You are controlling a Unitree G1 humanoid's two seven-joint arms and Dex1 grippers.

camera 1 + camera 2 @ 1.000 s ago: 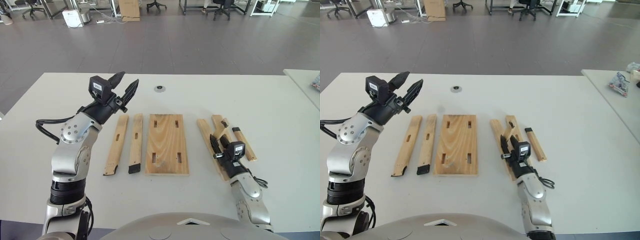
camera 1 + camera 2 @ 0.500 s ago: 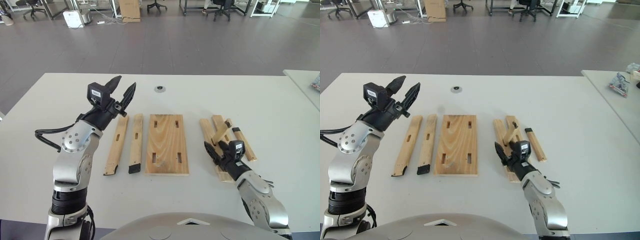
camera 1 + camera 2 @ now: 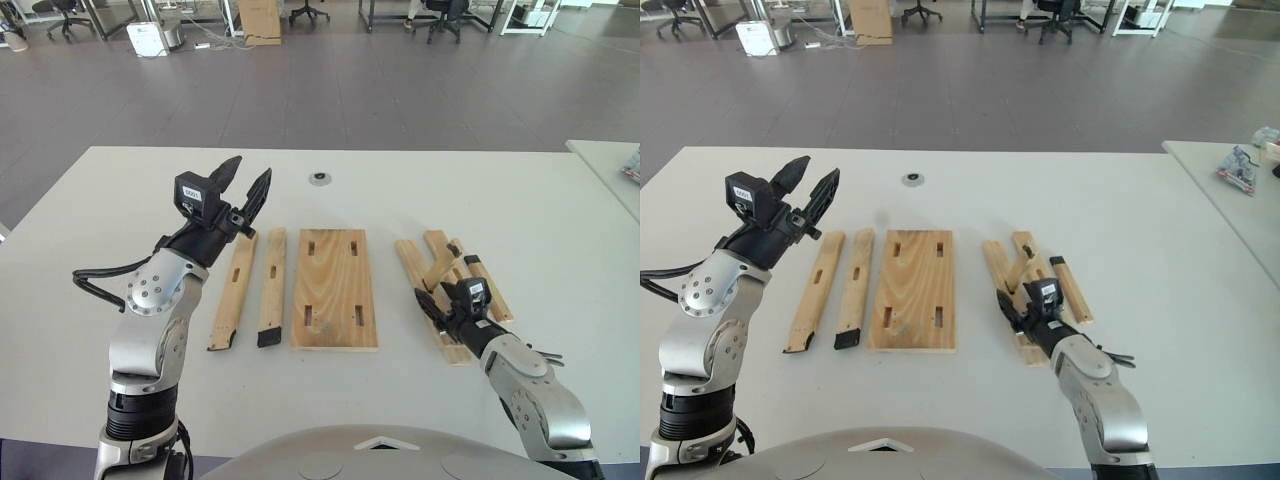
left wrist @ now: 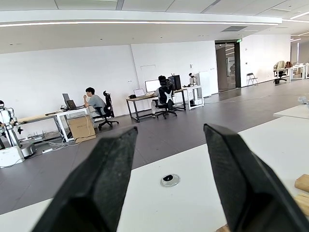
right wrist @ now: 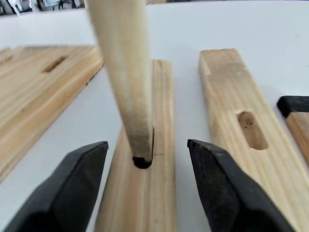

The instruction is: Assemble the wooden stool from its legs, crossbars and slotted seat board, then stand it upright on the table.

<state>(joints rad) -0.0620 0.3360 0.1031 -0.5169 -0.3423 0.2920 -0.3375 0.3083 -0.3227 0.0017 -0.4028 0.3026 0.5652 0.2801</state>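
Right gripper [image 5: 147,143] sits low over the table [image 3: 560,220], right of the seat board [image 3: 333,287] and level with its near half. Its fingers [image 5: 77,188] are spread and grasp nothing. They straddle a slotted leg [image 5: 145,203] lying flat.

A crossbar [image 5: 123,72] leans tilted, lower end resting in that leg's slot, not seated square. Step in hand looks like the pickup of this leg.

How I'd do it:
- Keep the leg centred between the fingers, pads flat against its long side faces.
- Pinch just on the near side of the slot, not at it. Closing on the crossbar foot would likely lever it out.
- The finger away from the seat board sits in the gap beside a second leg [image 5: 227,87]. The gap is tight, so drop straight down or that leg gets dragged.
- Lift slowly; the crossbar is loose and will probably tip.

A black-tipped piece [image 3: 487,287] lies farther right of the seat board.

Two more legs [image 3: 271,285] lie parallel just left of the seat board.

Left gripper [image 3: 250,170] is raised off the table, left of the seat board near its far corner. It is part open and empty, so it's free to steady the crossbar.

A grommet [image 3: 319,178] is set in the table beyond the seat board's far edge.
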